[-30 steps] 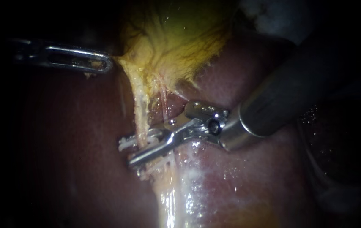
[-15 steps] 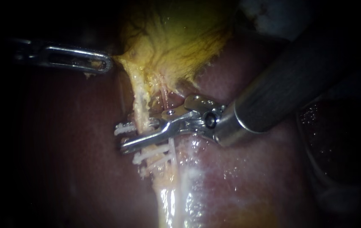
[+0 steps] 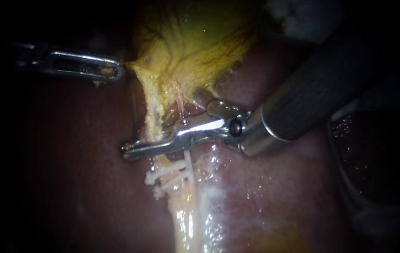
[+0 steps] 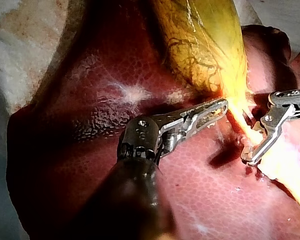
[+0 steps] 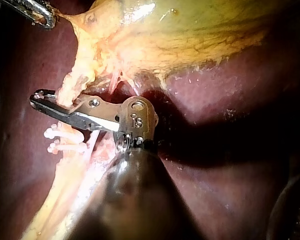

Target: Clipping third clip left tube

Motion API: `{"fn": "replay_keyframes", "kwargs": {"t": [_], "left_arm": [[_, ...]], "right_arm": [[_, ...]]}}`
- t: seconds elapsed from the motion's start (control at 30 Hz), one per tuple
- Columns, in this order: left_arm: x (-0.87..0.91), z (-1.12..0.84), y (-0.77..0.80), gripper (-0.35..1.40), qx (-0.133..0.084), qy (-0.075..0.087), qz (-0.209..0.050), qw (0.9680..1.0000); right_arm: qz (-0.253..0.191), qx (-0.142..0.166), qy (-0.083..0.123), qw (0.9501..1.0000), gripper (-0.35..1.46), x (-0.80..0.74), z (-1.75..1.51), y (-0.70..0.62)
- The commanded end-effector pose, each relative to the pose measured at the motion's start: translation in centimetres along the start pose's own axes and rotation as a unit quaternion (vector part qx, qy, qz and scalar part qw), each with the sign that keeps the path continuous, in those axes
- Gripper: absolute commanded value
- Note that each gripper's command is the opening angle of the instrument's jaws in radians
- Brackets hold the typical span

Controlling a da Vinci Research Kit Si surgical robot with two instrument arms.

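**A:** Nearest to us, what is the right instrument (image 3: 132, 152) doing?

**B:** Its slim steel jaws are drawn almost together across the left tube (image 3: 152, 117). They pinch it from both sides, just above the two white clips (image 3: 169, 172) that sit on the same strand.

**A:** And the tube itself?

**B:** It is a pale, frayed, wet cord running from the neck of the gallbladder (image 3: 200, 47) down over the liver (image 3: 265, 197). I judge it soft, slippery, nearly weightless and easily torn. It should be taken square across on the bare stretch above the clips, with no sideways drag.

**A:** Farther back?

**B:** The left instrument (image 3: 118, 72) has its slotted jaws closed on the gallbladder's yellow edge. The tissue tents toward it, so the cord stands clear.

**A:** Textures?

**B:** The gallbladder is yellow-green, veined and filmy. The liver is smooth, dark red and glistening. The clips look ridged and stiff, and I'd guess they are plastic.
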State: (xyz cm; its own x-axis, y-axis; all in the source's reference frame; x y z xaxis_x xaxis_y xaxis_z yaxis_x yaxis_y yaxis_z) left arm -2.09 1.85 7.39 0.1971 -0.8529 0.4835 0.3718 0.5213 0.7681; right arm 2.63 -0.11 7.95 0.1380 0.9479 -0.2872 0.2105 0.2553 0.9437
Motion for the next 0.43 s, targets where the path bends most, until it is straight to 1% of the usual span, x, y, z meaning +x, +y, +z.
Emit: {"fn": "replay_keyframes", "kwargs": {"t": [0.03, 0.23, 0.43], "left_arm": [[0.00, 0.00, 0.00, -0.35, 0.000, 0.000, 0.000, 1.0000], [0.00, 0.00, 0.00, -0.35, 0.000, 0.000, 0.000, 1.0000], [0.00, 0.00, 0.00, -0.35, 0.000, 0.000, 0.000, 1.0000]], "right_arm": [[-0.001, 0.000, 0.000, 1.0000, -0.35, -0.01, 0.00, 0.00], [-0.003, 0.001, -0.002, 1.0000, -0.35, -0.08, 0.01, 0.04], [-0.003, 0.001, -0.002, 1.0000, -0.35, -0.08, 0.00, 0.06]]}}
